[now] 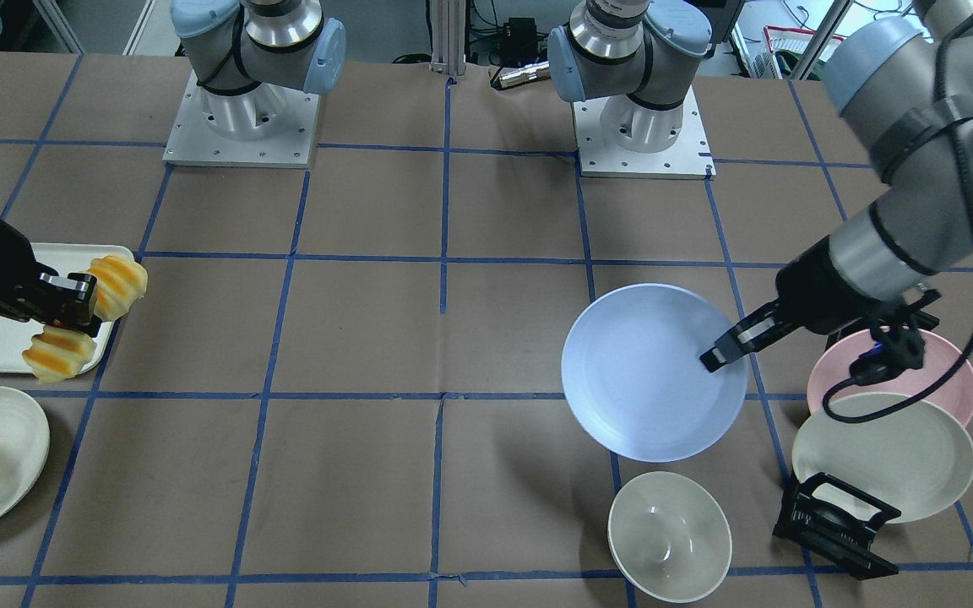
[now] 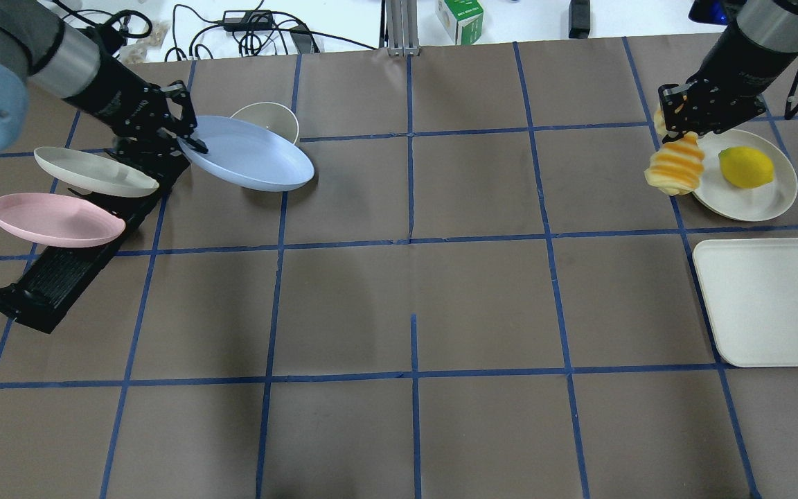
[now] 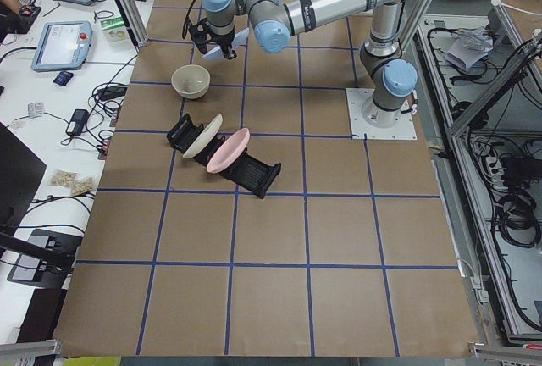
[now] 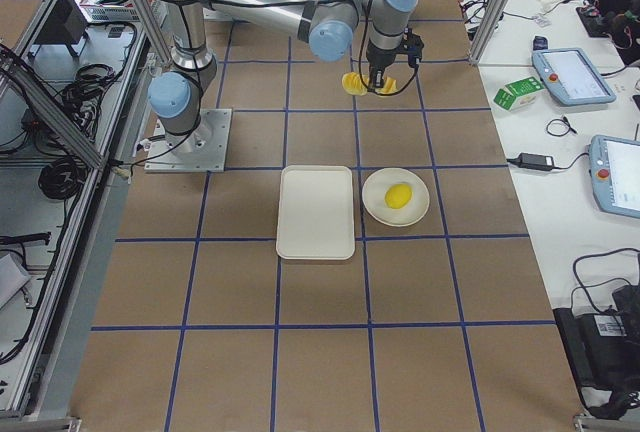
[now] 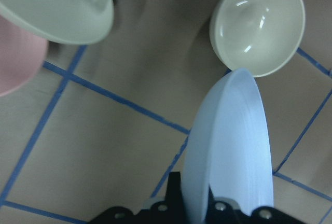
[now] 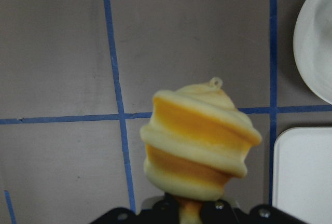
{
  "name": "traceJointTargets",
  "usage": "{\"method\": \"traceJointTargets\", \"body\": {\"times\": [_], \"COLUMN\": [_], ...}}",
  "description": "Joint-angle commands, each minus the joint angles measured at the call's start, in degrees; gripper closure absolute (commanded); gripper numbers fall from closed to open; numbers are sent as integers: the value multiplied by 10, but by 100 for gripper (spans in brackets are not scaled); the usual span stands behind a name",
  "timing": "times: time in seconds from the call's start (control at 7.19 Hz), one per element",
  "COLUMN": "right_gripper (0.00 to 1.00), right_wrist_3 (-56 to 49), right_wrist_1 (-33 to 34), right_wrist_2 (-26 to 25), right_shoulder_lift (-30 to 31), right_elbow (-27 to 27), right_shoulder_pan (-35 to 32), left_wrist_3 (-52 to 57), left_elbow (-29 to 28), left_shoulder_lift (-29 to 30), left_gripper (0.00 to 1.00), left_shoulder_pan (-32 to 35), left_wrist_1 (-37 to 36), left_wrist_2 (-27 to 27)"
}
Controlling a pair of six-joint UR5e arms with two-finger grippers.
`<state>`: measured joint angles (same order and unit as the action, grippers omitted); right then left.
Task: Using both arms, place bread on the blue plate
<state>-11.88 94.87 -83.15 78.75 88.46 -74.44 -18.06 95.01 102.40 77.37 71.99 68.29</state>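
- Tray [image 2: 773,305], white and rectangular, is lying flat on the table [image 2: 413,298], nearest the robot, at 4 o'clock in the overhead view.
- A black dish rack [image 2: 46,284] is sitting at 9 o'clock. It is carrying a pink plate [image 2: 52,218] and, farther out, an off-white plate [image 2: 91,172], both leaning in it.
- A lemon [image 2: 745,166] is resting on a small cream plate [image 2: 769,202] at 2 o'clock, just beyond the tray.
- The right gripper [image 2: 677,130] is squeezing the bread [image 2: 676,170] across its middle, fingers closed on it. The front-facing view is showing both ridged ends sticking out past the fingers.
- The bread is hanging in the air clear of the table, at the 9 o'clock edge of the lemon's plate in the overhead view.
- The left gripper [image 2: 190,142] is pinching the blue plate [image 2: 246,163] by its rim, fingers clamped on either face of the edge.
- The blue plate is hanging tilted above the table at 10 o'clock, just past the rack, and is casting a shadow below.
- A pale bowl [image 2: 271,112] is standing upright at 11 o'clock, farthest out, partly hidden behind the blue plate in the overhead view.
- The bread and the blue plate are being held well apart, at opposite ends of the table.
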Motion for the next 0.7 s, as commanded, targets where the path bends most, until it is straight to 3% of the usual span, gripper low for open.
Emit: {"method": "traceJointTargets", "body": {"times": [0.0, 0.28, 0.56], "right_gripper": [100, 100, 100], "right_wrist_3": [44, 59, 71], "right_wrist_1": [-4, 3, 3], "right_wrist_2": [7, 8, 15], "right_shoulder_lift": [-1, -6, -1], "right_elbow": [2, 14, 36], "right_shoulder_pan": [-29, -48, -51], "left_wrist_3": [-112, -145, -159], "left_elbow": [97, 112, 119], "left_shoulder_lift": [24, 60, 85], "left_gripper": [100, 100, 100], "left_shoulder_pan": [78, 130, 169], "left_wrist_1": [-206, -295, -297], "left_wrist_2": [-22, -51, -51]}}
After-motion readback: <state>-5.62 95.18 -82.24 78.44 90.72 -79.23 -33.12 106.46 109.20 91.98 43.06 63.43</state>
